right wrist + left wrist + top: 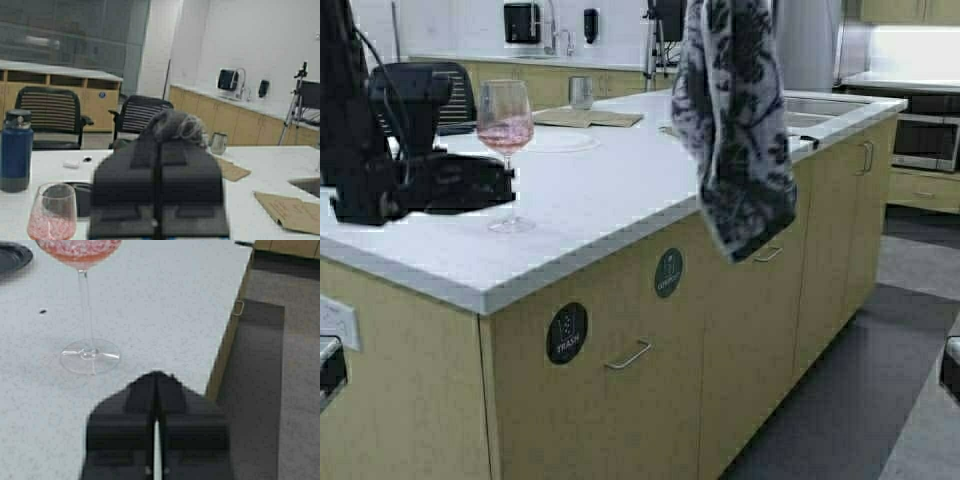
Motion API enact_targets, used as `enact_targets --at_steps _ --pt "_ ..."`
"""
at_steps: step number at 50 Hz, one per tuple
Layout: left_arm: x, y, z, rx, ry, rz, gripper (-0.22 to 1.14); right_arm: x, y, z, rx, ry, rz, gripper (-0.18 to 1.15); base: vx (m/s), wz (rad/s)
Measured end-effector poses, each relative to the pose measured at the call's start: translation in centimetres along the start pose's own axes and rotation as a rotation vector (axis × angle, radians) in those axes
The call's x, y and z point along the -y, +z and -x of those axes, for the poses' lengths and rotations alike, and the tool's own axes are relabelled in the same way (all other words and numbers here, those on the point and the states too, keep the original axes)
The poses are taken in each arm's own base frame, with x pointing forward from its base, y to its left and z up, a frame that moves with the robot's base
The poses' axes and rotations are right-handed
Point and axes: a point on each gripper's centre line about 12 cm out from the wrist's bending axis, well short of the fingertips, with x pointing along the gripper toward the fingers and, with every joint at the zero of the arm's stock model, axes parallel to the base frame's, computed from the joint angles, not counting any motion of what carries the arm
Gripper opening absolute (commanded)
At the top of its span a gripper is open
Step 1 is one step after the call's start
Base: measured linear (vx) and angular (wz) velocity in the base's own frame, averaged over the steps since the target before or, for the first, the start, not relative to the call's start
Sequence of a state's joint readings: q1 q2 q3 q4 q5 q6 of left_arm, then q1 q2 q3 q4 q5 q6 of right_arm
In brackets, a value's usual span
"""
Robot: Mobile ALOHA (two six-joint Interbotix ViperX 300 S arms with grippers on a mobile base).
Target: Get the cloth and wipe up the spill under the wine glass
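Note:
The wine glass (506, 128) with pink drink stands near the white counter's (610, 200) front left; its foot shows in the left wrist view (90, 356) and its bowl in the right wrist view (51, 215). I see no clear spill under it. My left gripper (508, 185) is slightly open and empty, level with the stem and just short of the foot (157, 376). The floral cloth (735, 120) hangs limp from above the high view, over the counter's front edge. My right gripper (160, 142) is shut on its bunched top (175, 125); the gripper itself is outside the high view.
A steel tumbler (581, 92), tan paper sheets (588, 118) and a pale plate (555, 142) lie behind the glass. A sink (820, 105) is at the far right. A blue bottle (15, 150) and a dark plate (82, 197) stand past the glass.

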State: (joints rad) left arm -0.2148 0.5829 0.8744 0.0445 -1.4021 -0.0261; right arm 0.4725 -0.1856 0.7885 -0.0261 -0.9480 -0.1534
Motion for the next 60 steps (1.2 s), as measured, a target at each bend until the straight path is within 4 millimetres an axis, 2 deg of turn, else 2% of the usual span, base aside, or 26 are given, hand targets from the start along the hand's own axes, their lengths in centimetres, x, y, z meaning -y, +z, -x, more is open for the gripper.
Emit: enact_targets --at_steps 6,16,20,37,51,60 --pt "-0.2 -0.9 0.1 0.028 0.012 -0.032 0.50 -0.1 -0.8 -0.1 -0.018 0.004 0.000 0.05 0.10 -0.01" --pt "-0.6 -1.6 0.0 0.041 0.055 -0.049 0.89 -0.2 -0.8 0.0 -0.019 0.006 0.000 0.05 0.13 0.02" --pt "-0.7 -1.6 -0.5 0.055 0.053 -0.045 0.98 -0.2 -0.9 0.0 -0.024 0.006 -0.001 0.05 0.15 0.06" --pt "-0.6 -2.0 -1.4 0.075 0.043 -0.050 0.98 -0.2 -1.2 0.1 -0.032 0.007 -0.001 0.05 0.16 0.04" --pt "0.1 -3.6 -2.1 0.061 -0.019 -0.042 0.98 -0.6 -1.2 0.2 -0.033 0.016 -0.003 0.05 0.16 0.06" --pt "0.8 -4.6 -3.2 0.072 -0.062 -0.032 0.98 -0.7 -1.2 0.3 -0.032 0.020 -0.004 0.05 0.13 0.05"
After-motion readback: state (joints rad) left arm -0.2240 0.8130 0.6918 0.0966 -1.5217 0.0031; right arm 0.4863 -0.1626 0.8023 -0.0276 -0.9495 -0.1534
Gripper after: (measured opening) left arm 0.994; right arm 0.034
